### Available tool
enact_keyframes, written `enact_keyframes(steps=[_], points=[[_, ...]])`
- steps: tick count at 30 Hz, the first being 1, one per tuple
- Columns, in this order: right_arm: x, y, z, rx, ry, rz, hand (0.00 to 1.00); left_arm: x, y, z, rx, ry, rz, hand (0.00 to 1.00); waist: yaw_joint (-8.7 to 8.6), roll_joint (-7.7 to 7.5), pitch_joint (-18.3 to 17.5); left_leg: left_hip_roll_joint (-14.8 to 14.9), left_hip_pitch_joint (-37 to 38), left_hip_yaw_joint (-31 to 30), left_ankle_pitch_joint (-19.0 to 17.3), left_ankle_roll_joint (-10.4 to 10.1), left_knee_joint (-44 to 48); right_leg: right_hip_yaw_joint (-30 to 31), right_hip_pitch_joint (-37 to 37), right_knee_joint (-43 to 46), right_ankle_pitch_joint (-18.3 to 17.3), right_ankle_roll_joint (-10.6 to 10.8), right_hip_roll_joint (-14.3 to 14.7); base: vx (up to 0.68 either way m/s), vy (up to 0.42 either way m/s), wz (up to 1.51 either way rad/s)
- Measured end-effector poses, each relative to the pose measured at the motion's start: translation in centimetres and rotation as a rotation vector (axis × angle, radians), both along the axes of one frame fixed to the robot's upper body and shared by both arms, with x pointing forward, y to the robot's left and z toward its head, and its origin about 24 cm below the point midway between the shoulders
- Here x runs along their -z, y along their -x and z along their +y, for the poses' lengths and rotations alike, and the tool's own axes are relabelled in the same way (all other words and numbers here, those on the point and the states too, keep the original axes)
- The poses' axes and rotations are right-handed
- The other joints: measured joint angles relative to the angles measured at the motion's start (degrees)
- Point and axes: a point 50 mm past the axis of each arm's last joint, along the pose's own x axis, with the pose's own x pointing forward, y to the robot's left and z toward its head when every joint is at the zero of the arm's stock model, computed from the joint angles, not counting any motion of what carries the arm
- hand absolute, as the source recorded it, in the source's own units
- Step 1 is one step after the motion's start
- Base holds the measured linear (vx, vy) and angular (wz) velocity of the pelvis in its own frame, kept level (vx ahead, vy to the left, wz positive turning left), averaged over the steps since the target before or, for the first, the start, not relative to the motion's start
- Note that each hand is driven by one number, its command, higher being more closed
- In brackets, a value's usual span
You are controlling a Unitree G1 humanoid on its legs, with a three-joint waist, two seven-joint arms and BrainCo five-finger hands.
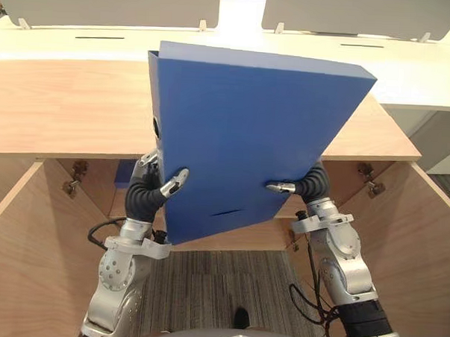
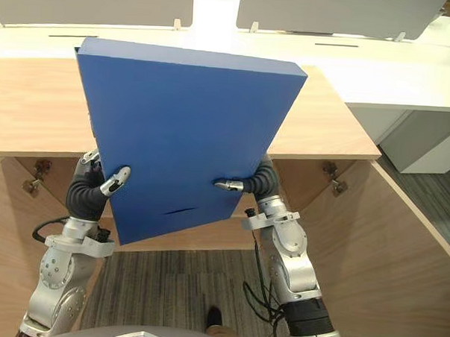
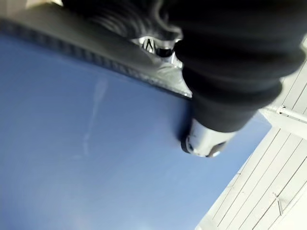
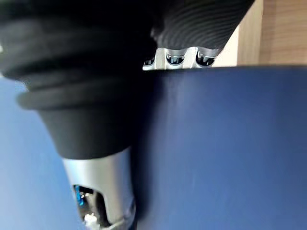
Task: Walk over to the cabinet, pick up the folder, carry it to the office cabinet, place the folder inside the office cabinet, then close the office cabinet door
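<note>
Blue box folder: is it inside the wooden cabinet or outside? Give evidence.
Outside: the left hand and right hand pinch the blue box folder, tilted, in front of the open wooden cabinet.

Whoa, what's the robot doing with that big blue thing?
The robot is holding a thick blue box-shaped folder up in the air. Its left hand and right hand each pinch one lower side of it, thumbs on the front. The folder is tilted and sits in front of a light wooden cabinet whose doors stand open on both sides. The folder is not inside the cabinet yet.
</note>
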Motion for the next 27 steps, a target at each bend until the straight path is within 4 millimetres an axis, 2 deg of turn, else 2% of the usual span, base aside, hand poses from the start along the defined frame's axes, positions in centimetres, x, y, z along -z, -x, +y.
enact_keyframes(steps=[7,12,13,23,27], points=[[1.0,-0.2,0.5,-0.034,0.036,0.047,1.00,0.0,0.0,0.2,-0.026,-0.056,-0.007,1.00,-0.16,-0.06,0.0,0.0,0.0,0.0,0.0,0.0,0.0,0.0,0.0,0.0,0.0,0.0,-0.1,-0.05,-0.026,0.00],[0.9,-0.2,0.8,-0.040,0.029,0.043,1.00,0.0,0.0,0.2,-0.046,-0.073,-0.010,1.00,-0.12,-0.08,0.0,0.0,-0.1,0.0,0.0,0.0,0.1,0.0,0.0,0.0,0.0,0.0,-0.1,-0.05,-0.024,0.00],[0.9,-0.2,0.9,-0.039,0.026,0.042,1.00,0.0,0.0,0.2,-0.052,-0.074,-0.011,0.00,-0.13,-0.08,0.0,0.0,-0.1,0.0,0.0,0.0,0.1,0.0,0.0,0.0,0.0,0.0,-0.1,0.00,0.000,0.00],[1.1,-0.2,2.4,-0.002,-0.006,0.025,1.00,-0.9,-0.7,1.4,-0.223,-0.179,-0.075,0.00,0.06,-0.28,-0.1,-0.1,-0.1,0.0,0.0,0.1,0.2,0.0,0.0,0.0,0.0,0.0,-0.1,0.00,0.000,0.00],[1.0,-0.3,2.8,0.029,-0.045,0.016,1.00,-0.9,-0.9,3.1,-0.377,-0.167,-0.076,0.00,0.29,-0.46,-0.1,-0.1,0.0,-0.3,0.0,0.1,0.2,-0.1,0.3,0.0,0.0,-0.1,-0.1,0.00,0.000,0.02]])
